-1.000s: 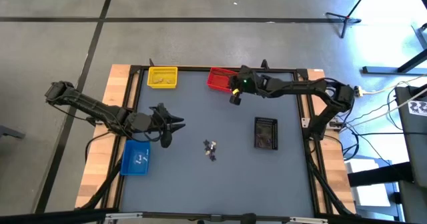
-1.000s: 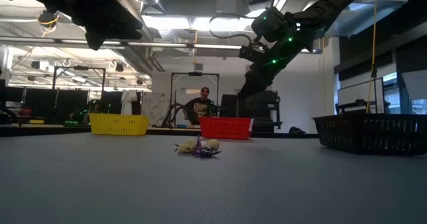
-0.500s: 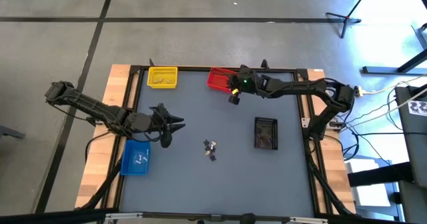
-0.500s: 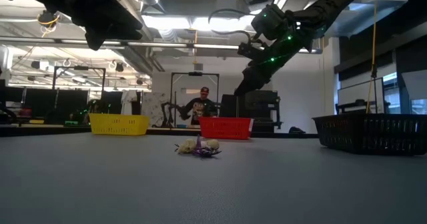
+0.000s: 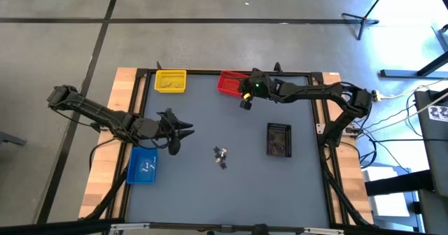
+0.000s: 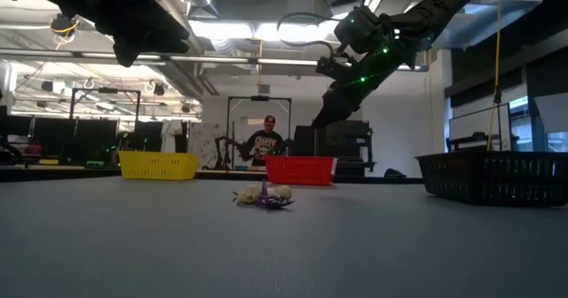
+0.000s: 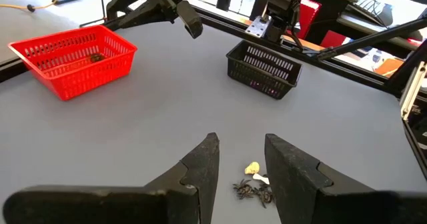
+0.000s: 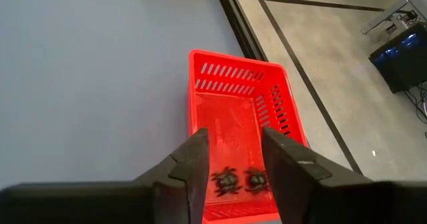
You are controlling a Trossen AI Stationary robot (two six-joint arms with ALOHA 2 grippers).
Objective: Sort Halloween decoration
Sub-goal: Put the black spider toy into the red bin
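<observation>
High view, left to right: left pincer (image 5: 175, 138) hangs open by the blue bin (image 5: 143, 166). Remaining Halloween decoration (image 5: 221, 156) sits clustered mid-desk (image 5: 210, 116): tiny, light, probably rigid plastic, likely skittish. I'd pinch one body centrally, not the legs. Right pincer (image 8: 233, 159) is parted, empty, over the red bin (image 8: 283, 121) holding two dark spiders (image 8: 237, 181).

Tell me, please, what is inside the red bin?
Two dark spider-like trinkets lie side by side on the floor of the red bin, seen between the right pincer's open fingers. The fingers cover the bin's nearer corners, so anything there is hidden.
</observation>
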